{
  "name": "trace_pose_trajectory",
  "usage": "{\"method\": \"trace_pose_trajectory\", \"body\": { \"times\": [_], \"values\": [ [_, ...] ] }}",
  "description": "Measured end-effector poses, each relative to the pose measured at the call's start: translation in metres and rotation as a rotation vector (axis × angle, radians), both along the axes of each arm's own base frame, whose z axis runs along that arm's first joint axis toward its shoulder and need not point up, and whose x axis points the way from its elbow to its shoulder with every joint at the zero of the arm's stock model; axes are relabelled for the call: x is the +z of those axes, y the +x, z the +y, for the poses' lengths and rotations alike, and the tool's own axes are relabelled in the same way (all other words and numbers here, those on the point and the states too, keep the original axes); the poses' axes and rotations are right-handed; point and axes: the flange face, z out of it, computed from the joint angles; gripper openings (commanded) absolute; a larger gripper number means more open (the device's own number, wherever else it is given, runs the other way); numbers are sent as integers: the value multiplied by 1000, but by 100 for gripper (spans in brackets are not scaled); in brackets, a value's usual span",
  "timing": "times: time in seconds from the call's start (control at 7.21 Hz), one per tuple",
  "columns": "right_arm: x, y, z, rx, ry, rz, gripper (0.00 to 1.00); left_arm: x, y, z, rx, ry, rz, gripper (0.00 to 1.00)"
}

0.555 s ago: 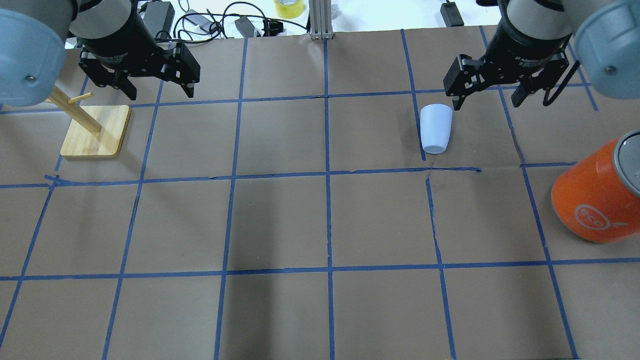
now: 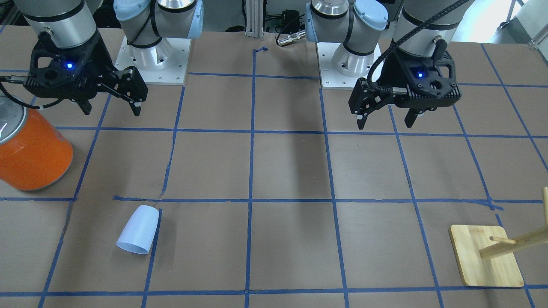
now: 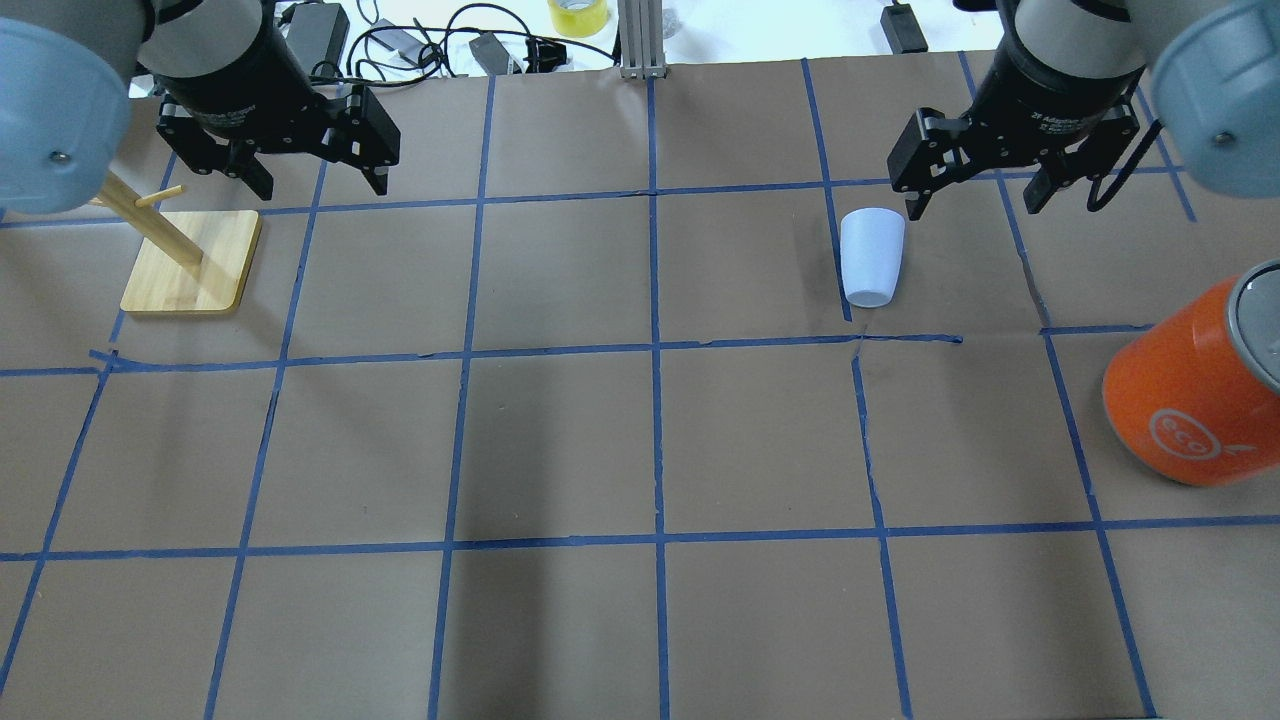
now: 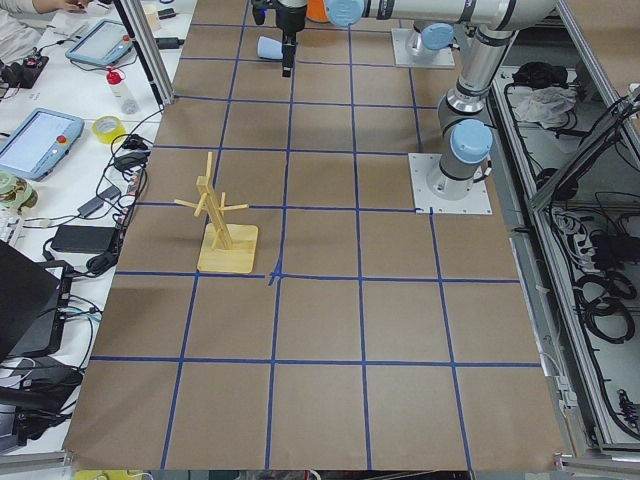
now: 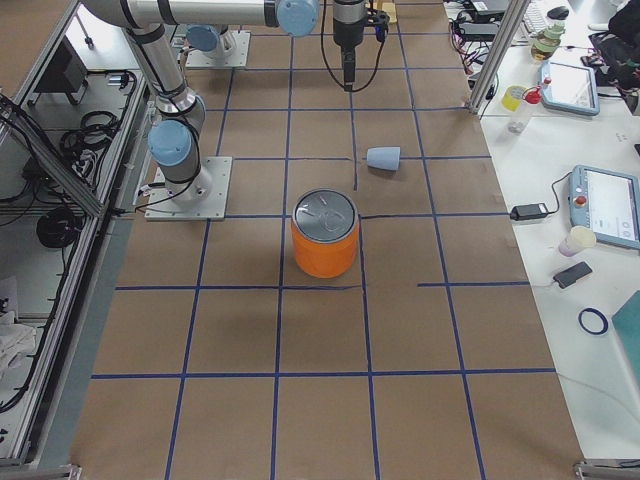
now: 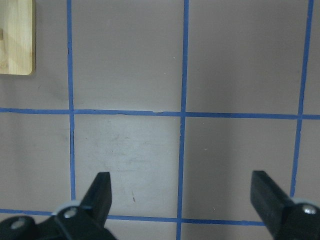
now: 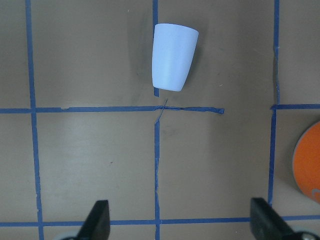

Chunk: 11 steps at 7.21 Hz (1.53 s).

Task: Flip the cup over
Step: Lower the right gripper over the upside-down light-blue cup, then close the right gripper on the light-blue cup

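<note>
The pale blue-white cup (image 3: 872,257) lies on its side on the brown table, wide rim pointing away from the robot. It also shows in the front view (image 2: 138,229), the right wrist view (image 7: 173,56) and the right side view (image 5: 384,157). My right gripper (image 3: 975,205) is open and empty, hovering above the table a little nearer the robot than the cup, not touching it; it shows in the front view (image 2: 112,112) and its wrist view (image 7: 180,204). My left gripper (image 3: 322,188) is open and empty, far away over the table's left side (image 2: 385,124) (image 6: 181,177).
A large orange can (image 3: 1190,400) with a silver top stands at the right edge, near the right arm. A wooden peg stand (image 3: 190,262) stands on the left, close under the left arm. Cables and a yellow tape roll (image 3: 578,15) lie beyond the far edge.
My right gripper has not moved. The cup and the left arm have not moved.
</note>
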Motion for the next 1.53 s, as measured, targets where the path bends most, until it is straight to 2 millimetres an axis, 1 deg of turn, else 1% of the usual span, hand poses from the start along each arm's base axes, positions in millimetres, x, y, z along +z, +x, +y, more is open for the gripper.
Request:
{"method": "trace_pose_trajectory", "body": {
  "times": [0.42,0.55,0.69,0.83,0.97,1.11,1.25,1.39,1.53],
  "values": [
    [4,0,3,-2,-8,-3,100,2,1,0,-4,-4,-2,100],
    [2,0,2,-2,-7,-3,100,1,1,0,-3,-5,-2,100],
    [-1,0,0,1,-5,-3,100,0,1,-1,-1,-4,-1,100],
    [-13,-3,-12,4,3,-2,100,0,1,-1,0,-4,0,100],
    [-36,-12,-38,-6,7,-2,100,0,1,-1,1,-4,0,100],
    [-69,-23,-71,-23,1,-3,100,0,1,-1,2,-5,0,100],
    [-111,-31,-104,-45,1,-7,100,1,1,-1,2,-6,0,100],
    [-156,-35,-128,-85,17,-21,100,0,1,-1,2,-5,0,100],
    [-200,-36,-146,-133,37,-37,100,0,0,-1,2,-5,0,100]
  ]
}}
